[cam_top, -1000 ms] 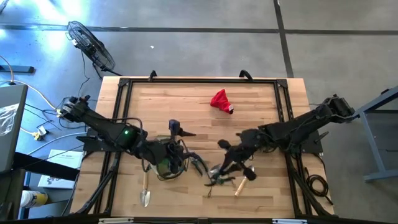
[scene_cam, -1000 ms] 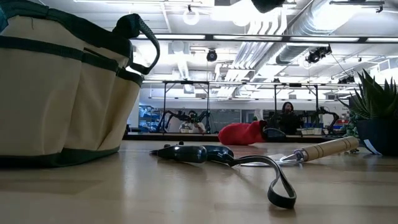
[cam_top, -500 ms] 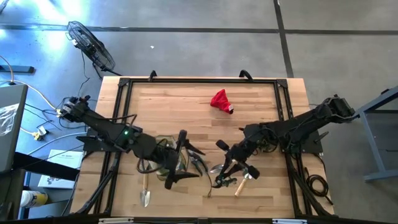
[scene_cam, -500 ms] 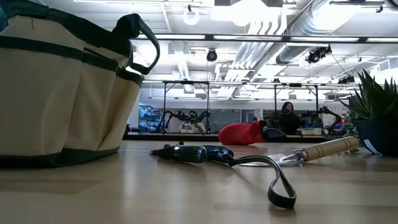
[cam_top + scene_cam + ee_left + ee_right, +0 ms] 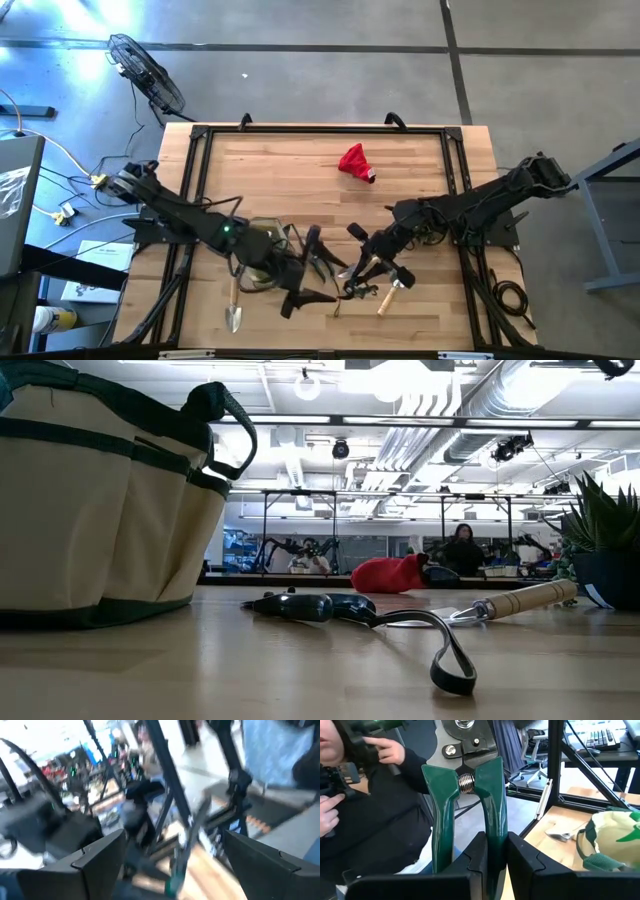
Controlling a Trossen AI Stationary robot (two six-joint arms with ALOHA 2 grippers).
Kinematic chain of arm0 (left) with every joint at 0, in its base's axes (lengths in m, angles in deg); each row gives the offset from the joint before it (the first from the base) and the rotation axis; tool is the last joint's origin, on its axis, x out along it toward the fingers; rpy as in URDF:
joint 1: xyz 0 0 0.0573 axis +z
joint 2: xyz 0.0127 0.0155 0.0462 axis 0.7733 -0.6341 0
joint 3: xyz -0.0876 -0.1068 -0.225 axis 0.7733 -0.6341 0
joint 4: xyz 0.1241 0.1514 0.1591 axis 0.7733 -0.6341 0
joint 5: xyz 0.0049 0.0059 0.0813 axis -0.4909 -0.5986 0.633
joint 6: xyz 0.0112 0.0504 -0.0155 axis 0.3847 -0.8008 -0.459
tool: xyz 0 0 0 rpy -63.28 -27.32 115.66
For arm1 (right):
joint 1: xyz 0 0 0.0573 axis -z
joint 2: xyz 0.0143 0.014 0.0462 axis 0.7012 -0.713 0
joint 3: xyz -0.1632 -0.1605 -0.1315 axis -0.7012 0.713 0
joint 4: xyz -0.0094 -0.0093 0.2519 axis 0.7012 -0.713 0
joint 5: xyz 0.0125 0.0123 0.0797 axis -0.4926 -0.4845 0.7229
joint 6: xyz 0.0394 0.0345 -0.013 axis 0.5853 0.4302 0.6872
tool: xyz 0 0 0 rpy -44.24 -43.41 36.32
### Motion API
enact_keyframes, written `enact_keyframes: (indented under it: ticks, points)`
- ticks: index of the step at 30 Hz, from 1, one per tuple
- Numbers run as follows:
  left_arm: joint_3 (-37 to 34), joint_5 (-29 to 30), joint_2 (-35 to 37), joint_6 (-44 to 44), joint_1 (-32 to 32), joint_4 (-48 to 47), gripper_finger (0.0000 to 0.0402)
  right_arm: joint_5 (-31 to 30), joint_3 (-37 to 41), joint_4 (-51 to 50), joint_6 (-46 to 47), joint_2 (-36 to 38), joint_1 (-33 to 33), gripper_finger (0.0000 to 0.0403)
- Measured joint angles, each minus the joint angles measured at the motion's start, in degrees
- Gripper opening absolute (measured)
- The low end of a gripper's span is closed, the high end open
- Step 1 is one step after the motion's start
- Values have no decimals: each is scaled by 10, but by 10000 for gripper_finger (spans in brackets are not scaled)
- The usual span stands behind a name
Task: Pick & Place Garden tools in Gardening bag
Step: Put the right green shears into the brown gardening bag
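Right end effector (image 5: pixel 492 865) is clenched on green-handled pruners (image 5: pixel 470 795) near the worktop's (image 5: pixel 300 165) front edge; left end effector (image 5: pixel 305 290) is spread wide beside the gardening bag (image 5: pixel 262 250).

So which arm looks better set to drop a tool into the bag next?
The right one, probably. Its gripper is shut on green-handled pruners, with the bag close ahead. The left gripper is open and holds nothing.

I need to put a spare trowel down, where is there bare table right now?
The far half of the table is bare apart from the red cloth. The near middle is crowded: gardening bag, both grippers, left and right, pruners and trowels.
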Motion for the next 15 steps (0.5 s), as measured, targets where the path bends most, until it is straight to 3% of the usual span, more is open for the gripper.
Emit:
enact_keyframes:
  ticks: [15]
  points:
    - [1,-70,-16,25,1,9,329,-2,0,-3,-2,0,3,38]
